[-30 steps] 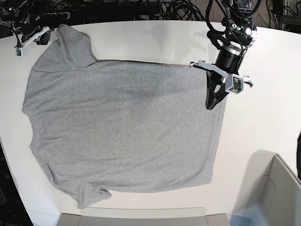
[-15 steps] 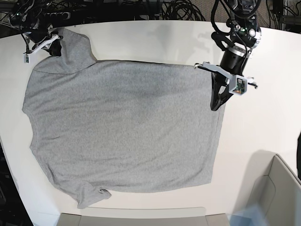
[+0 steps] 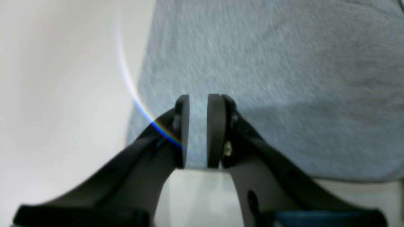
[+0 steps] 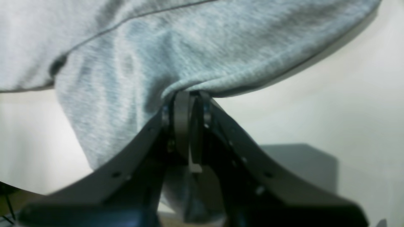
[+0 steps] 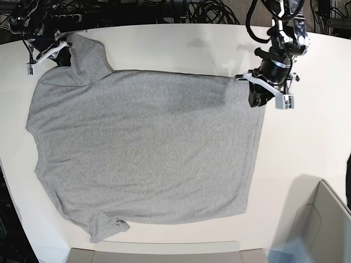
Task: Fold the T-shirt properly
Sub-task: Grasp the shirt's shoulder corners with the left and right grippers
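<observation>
The T-shirt [image 5: 142, 153] was spread flat, plain grey side up, across the white table [image 5: 307, 142], with one sleeve folded over at the table's far edge beside the black cables [image 5: 208, 11]. The left gripper [image 3: 198, 130] was held over the shirt's far hem corner, nearest the table's open side, its jaws parted by a narrow gap through which grey fabric was seen; whether cloth lay between them could not be told. The right gripper [image 4: 188, 126] was clamped on the hem of the folded sleeve, with the fabric bunched and drawn into its closed jaws.
</observation>
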